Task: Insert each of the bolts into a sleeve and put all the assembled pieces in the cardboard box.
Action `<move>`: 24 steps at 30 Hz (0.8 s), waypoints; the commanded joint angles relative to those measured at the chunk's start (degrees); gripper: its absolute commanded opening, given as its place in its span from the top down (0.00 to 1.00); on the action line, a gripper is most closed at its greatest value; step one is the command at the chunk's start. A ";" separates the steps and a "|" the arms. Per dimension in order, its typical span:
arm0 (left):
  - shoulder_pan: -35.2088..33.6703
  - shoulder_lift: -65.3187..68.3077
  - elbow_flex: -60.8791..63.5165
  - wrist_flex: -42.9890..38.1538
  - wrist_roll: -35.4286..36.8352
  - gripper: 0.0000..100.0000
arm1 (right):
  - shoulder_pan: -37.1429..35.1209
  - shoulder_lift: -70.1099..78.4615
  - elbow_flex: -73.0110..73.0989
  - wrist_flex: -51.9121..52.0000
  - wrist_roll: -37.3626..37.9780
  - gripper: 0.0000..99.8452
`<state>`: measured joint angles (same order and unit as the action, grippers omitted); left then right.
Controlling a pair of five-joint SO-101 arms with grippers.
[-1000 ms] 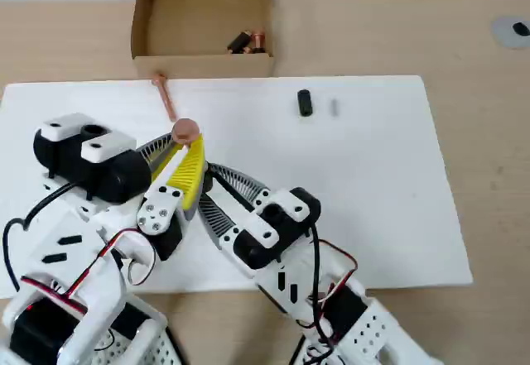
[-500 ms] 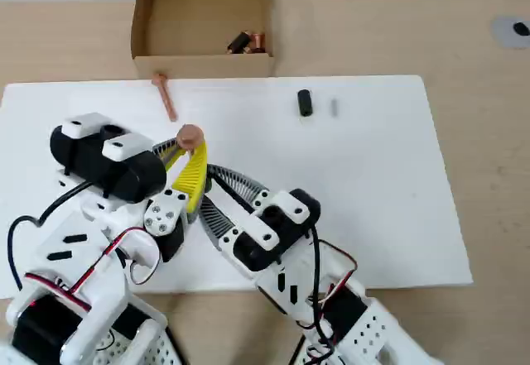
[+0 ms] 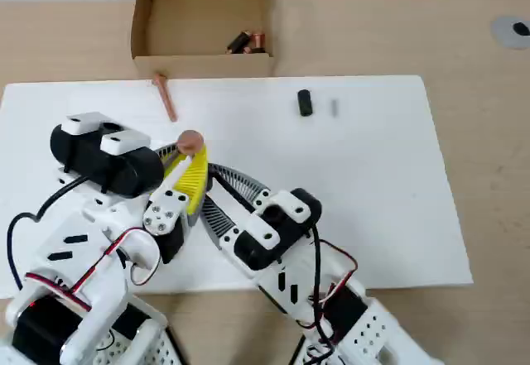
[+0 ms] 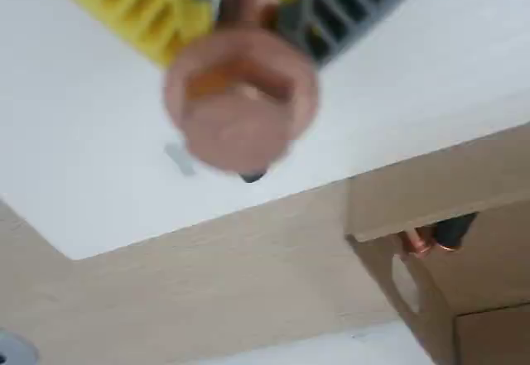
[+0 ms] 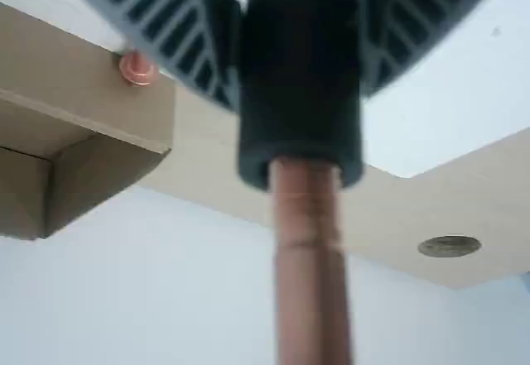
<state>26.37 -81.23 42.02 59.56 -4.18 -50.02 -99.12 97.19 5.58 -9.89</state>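
Note:
My left gripper (image 3: pixel 185 158), with one yellow finger, is shut on a copper bolt (image 3: pixel 190 142) whose round head (image 4: pixel 240 100) faces its wrist camera. My right gripper (image 3: pixel 207 188), with grey ribbed fingers, is shut on a black sleeve (image 5: pixel 300 75). The bolt's shaft (image 5: pixel 308 266) enters the sleeve's open end. Both grippers meet over the left part of the white mat (image 3: pixel 364 191). A second bolt (image 3: pixel 164 98) lies loose near the cardboard box (image 3: pixel 142 26). Another black sleeve (image 3: pixel 305 103) stands on the mat's far side. Assembled pieces (image 3: pixel 247 42) lie inside the box.
The box stands beyond the mat's far edge, with its corner (image 5: pixel 66 125) and the loose bolt's head (image 5: pixel 135 67) in the right wrist view. A grey disc (image 3: pixel 509 30) is set in the wooden table at far right. The mat's right half holds a black sleeve and a small grey piece.
My left arm has shifted and carried the bolt head a little nearer the right gripper. The right arm has stayed still.

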 commanded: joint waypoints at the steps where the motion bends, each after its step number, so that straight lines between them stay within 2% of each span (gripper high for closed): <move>1: 0.26 -0.48 -0.53 0.00 2.99 0.91 | -0.48 -1.19 -0.04 -0.09 -0.35 0.99; 7: 0.18 -0.48 -0.53 0.09 5.63 0.88 | -0.40 -1.19 -0.13 -0.09 -0.35 0.99; 16: -0.09 -0.31 -0.53 0.18 5.01 0.87 | -0.40 -1.19 -0.13 -0.09 -0.35 0.99; 24: -9.85 -0.22 -0.62 2.11 0.88 0.82 | -0.40 -1.19 -0.13 -0.09 -0.35 0.99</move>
<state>19.25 -81.76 42.02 60.18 -2.15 -50.20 -99.03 97.19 5.67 -9.98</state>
